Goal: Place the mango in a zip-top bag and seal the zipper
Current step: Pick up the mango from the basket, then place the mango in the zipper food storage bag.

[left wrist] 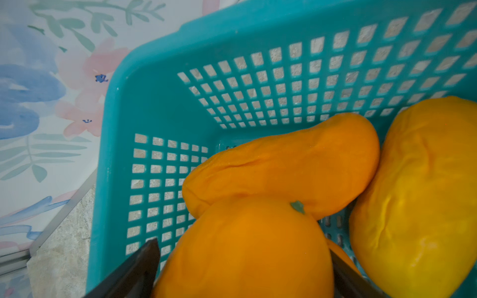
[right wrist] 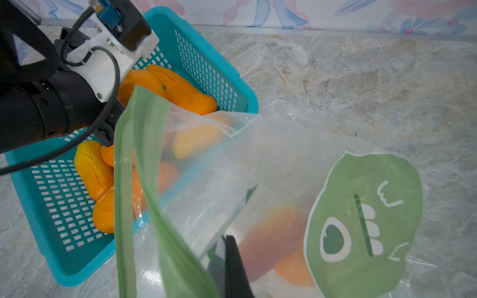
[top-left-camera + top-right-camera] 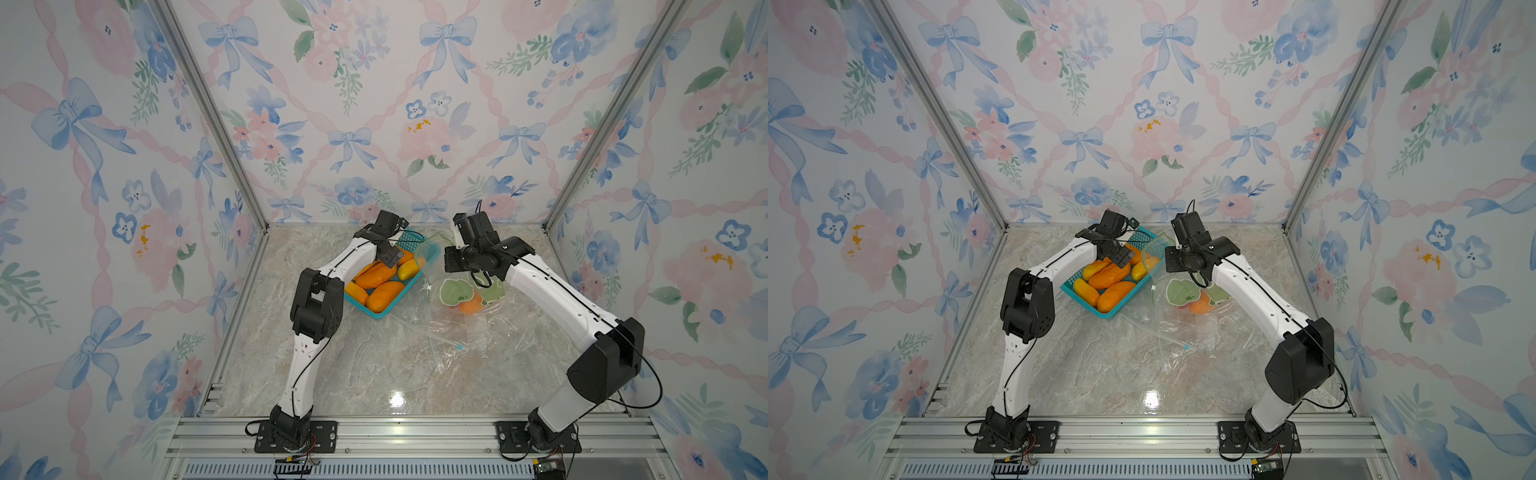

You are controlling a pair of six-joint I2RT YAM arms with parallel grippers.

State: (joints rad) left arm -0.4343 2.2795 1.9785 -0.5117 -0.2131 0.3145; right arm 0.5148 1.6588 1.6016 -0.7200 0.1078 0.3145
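Straddling an orange mango (image 1: 245,247) in the teal basket (image 1: 154,77), L gripper (image 3: 390,261) has its jaws spread wide, fingers (image 1: 144,260) close on either side. Can't tell whether they press it. That mango lies on top of others. Basket sits at the back of the table (image 3: 374,374), just beside the bag (image 2: 271,154). R gripper (image 2: 229,247) is closed, pinching the bag's edge & holding the green zip strip (image 2: 144,144) up, w/ the mouth facing the basket. Second mango (image 2: 278,232) lies inside the bag, next to a green face print (image 2: 361,219).
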